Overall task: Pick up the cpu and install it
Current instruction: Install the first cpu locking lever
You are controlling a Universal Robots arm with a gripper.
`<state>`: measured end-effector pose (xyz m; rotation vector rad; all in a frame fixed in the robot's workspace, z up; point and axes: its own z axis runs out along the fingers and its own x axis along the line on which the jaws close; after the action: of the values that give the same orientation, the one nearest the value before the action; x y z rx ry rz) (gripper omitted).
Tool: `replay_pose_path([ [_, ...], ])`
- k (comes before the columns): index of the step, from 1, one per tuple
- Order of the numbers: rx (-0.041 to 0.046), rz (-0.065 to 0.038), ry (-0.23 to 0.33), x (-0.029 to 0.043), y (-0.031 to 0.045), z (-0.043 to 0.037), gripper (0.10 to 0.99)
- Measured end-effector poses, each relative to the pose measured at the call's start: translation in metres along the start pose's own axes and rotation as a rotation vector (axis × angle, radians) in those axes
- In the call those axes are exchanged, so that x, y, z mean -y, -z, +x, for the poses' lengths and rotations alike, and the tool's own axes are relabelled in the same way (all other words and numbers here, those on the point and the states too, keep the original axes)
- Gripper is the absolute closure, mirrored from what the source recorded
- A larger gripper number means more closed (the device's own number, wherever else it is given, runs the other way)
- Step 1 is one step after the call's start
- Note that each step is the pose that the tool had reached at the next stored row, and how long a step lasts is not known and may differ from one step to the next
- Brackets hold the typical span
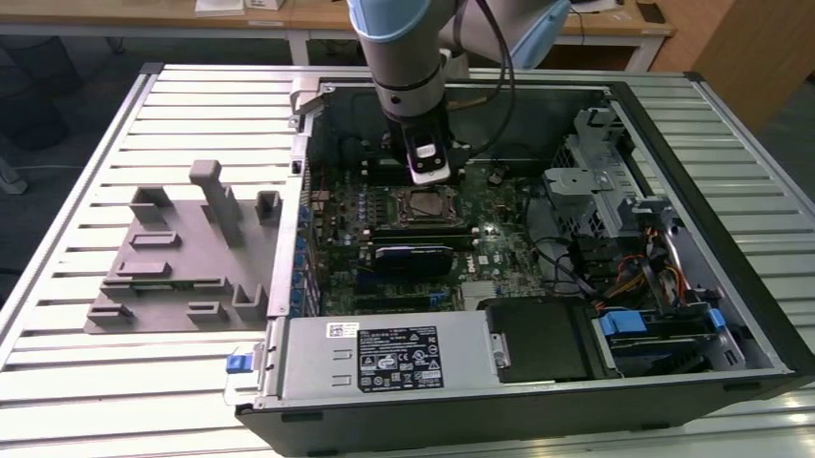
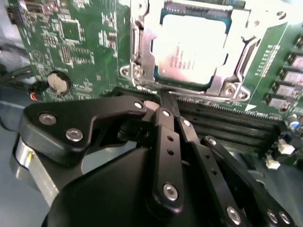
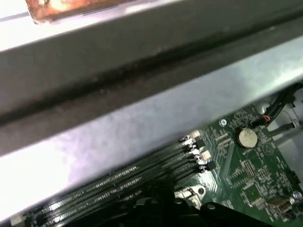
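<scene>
Gripper (image 2: 163,101) is hovering clenched and empty beside the socket (image 1: 422,207), where the cpu (image 2: 189,47) is already sitting; placement looks finished, leaving the retention frame (image 2: 142,56) needing latching.

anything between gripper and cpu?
In the second wrist view, the socket's metal frame edge and the near ends of the dark RAM slots lie between the gripper and the cpu.

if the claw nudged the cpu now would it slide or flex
Probably neither. The cpu lies flat inside the socket, whose metal frame borders it, so a sideways push should meet the frame. Its metal top looks rigid and smooth, likely slippery to grip. The claw sits beside the socket.
</scene>
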<state>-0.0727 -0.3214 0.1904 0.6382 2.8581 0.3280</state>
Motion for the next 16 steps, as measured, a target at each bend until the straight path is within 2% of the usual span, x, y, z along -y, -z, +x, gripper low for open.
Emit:
replay_pose_path([
  [1, -0.0025, -0.005, -0.001, 0.0002, 0.0000, -0.0001, 0.980],
  [2, -0.0028, -0.006, -0.002, 0.0002, 0.0001, -0.0001, 0.980],
  [5, -0.0028, -0.006, -0.002, -0.0003, 0.0021, -0.0004, 0.980],
  [12, -0.0025, -0.006, -0.003, -0.0036, 0.0144, -0.0022, 0.980],
  [16, -0.0025, -0.006, -0.003, -0.0037, 0.0146, -0.0023, 0.980],
])
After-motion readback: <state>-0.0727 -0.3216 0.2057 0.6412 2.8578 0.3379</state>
